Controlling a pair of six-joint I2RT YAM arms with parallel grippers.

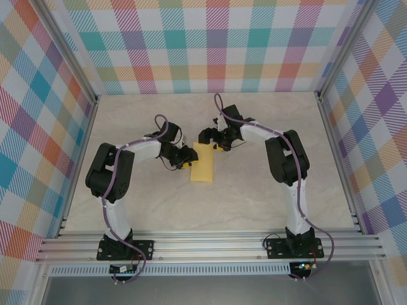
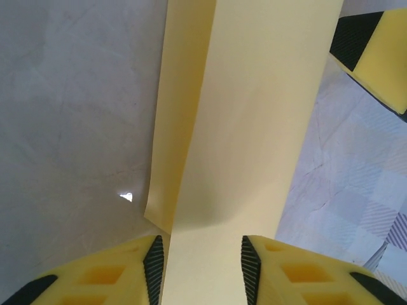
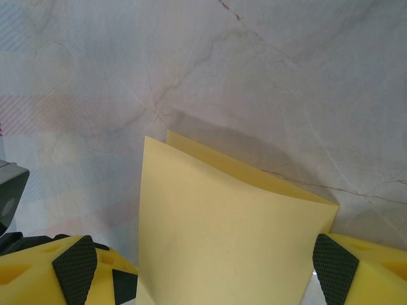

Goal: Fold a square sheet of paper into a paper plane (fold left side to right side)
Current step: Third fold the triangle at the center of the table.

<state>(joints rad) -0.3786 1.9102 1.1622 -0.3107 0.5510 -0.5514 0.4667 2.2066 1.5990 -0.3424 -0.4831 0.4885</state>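
The square sheet of paper [image 1: 203,162] lies at the centre of the worktop [image 1: 286,203], already doubled over into a narrow rectangle. I judge the left-to-right fold as made, but not yet finished off. From my left wrist the sheet [image 2: 254,127] shows two layers with a gap between them, the under layer peeking out along one edge. From my right wrist the sheet [image 3: 222,241] also shows a second edge just behind the first. So the halves are not quite matched or pressed flat, as far as I can tell. Everything after that is still to do: there is no sharp tip and no slanted nose fold, and the shape is nothing like a dart.

The rectangle's long axis runs from the near side of the worktop towards the far side, its far end leaning slightly right. With both ends square, it points neither way yet.

My left claw [image 1: 186,159] [image 2: 202,254] sits just left of the worktop's centre, against the sheet's left edge. Its jaws stand partly apart with the paper's face filling the gap, and I cannot tell whether they press it. My right claw [image 1: 215,143] [image 3: 203,267] is just beyond the centre at the sheet's far right corner, spread wide with the paper between the jaws, gripping nothing that I can see.
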